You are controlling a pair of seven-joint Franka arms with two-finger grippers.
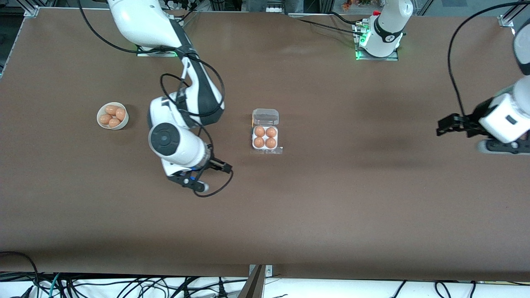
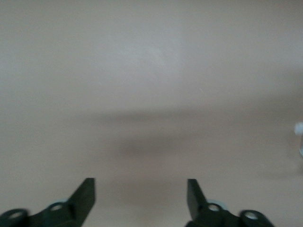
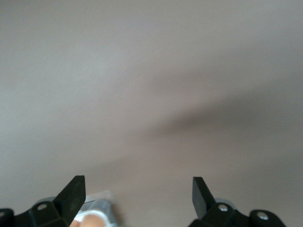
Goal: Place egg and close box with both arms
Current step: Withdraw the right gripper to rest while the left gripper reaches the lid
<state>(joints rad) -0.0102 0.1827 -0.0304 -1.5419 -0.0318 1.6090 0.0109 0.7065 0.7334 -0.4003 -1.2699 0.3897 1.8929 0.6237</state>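
Observation:
The box (image 1: 265,134) lies mid-table with its clear lid (image 1: 265,116) open on the side farther from the front camera. All four cups hold orange-brown eggs (image 1: 265,137). My right gripper (image 1: 221,167) is open and empty, well above the table beside the box, toward the right arm's end. The right wrist view shows its open gripper (image 3: 137,180), a corner of the box (image 3: 97,208) and parts of two eggs. My left gripper (image 1: 439,127) is open and empty over bare table at the left arm's end, as in its wrist view (image 2: 141,182).
A round white bowl (image 1: 101,122) holding several more eggs (image 1: 112,116) stands toward the right arm's end of the table. The arm bases stand along the edge farthest from the front camera. Brown table surface lies all round the box.

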